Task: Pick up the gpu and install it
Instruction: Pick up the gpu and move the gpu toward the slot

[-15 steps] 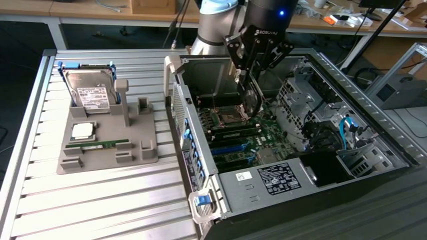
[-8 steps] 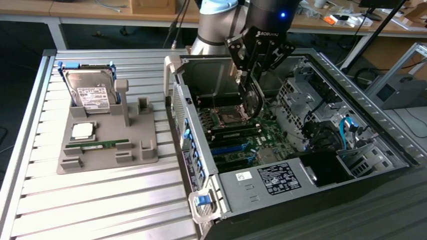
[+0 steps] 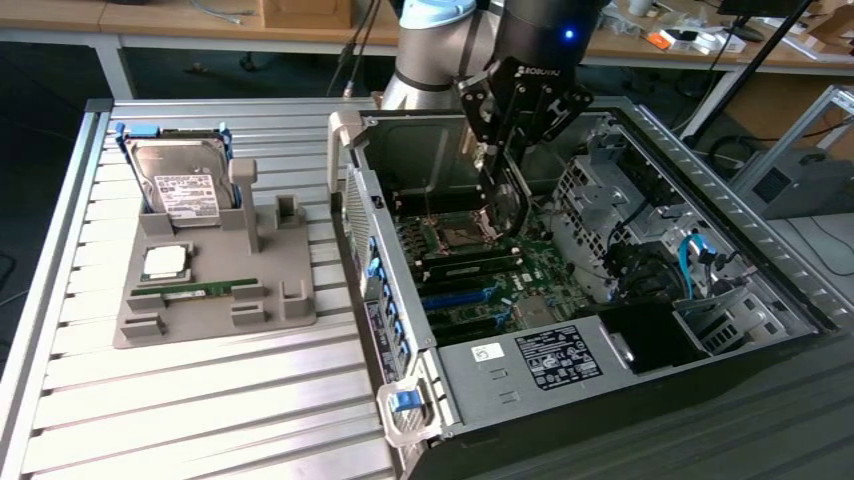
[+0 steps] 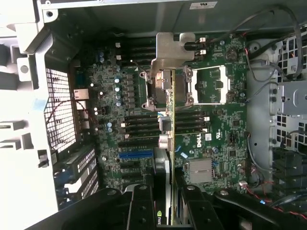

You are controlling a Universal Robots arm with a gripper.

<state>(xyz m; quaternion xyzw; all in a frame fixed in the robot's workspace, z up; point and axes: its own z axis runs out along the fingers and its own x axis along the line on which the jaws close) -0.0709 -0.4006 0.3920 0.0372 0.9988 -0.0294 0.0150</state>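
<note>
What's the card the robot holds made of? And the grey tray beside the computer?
The card looks like green circuit board, seen edge-on; its bracket has a dull silver sheen, probably metal. The grey tray looks matte, without shine, likely plastic.

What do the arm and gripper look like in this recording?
The arm is a silver-grey tube with a light blue joint cap. The gripper is black, with white Robotiq lettering, a lit blue light and black linked fingers.

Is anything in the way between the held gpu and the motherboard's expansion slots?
Nothing visible. The gpu, clamped in the gripper, hangs inside the open case over the motherboard; the blue slot looks bare.
</note>
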